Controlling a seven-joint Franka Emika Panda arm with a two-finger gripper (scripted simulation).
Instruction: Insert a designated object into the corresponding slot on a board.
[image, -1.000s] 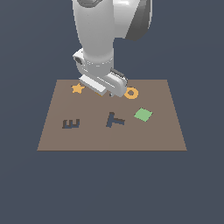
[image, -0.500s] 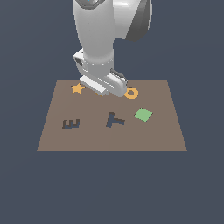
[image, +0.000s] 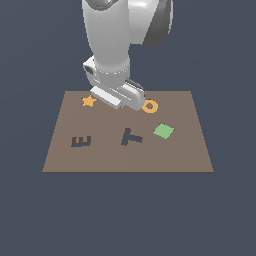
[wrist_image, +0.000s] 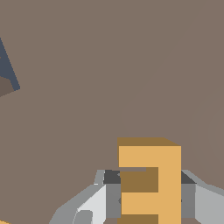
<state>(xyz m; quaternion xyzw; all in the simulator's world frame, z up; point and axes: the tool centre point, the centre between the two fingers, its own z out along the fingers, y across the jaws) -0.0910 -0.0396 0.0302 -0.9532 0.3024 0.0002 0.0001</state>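
The orange E block sat between the fingers of the gripper, apparently clamped, near the board's far edge. We found the E-shaped slot near the front-left corner empty; transfer and insertion remained.

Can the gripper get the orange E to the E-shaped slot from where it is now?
Probably yes: the gripper brackets the E block, and bare board lies toward the slot.

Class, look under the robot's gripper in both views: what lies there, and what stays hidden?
The orange E sits between the gripper fingers on the board. The exterior view hides it behind the arm; its lowest part is cut off.
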